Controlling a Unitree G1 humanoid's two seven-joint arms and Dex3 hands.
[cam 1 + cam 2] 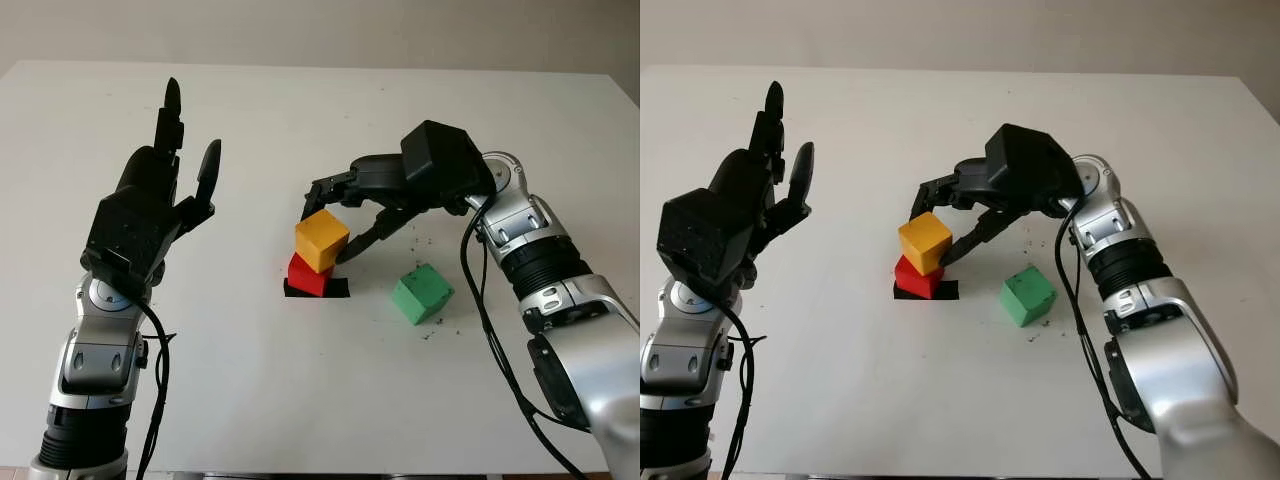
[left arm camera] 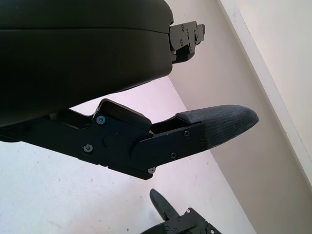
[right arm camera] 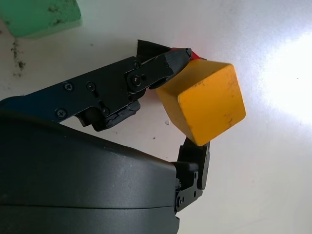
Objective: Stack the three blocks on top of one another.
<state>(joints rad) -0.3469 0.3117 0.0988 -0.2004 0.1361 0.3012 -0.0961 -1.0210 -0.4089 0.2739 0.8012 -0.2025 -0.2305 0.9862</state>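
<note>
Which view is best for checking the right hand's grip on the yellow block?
Right wrist view: it is close on the yellow block, with fingers of the right hand on opposite sides. Both eye views show the block sitting tilted on the red block, fingers around it, contact less clear. Left wrist view shows the open left hand.

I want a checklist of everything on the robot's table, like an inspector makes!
Surface: white table, dark specks near the green block.
Job's things: yellow wooden cube sits tilted on red cube, which stands on a black tape square; green cube alone on the table to their right.
Clutter: nothing seen.
Hands: right hand opening around the yellow cube; left hand open, raised above the table's left side.
Cables: black cables run along both arms.
Surroundings: beige wall behind.
</note>
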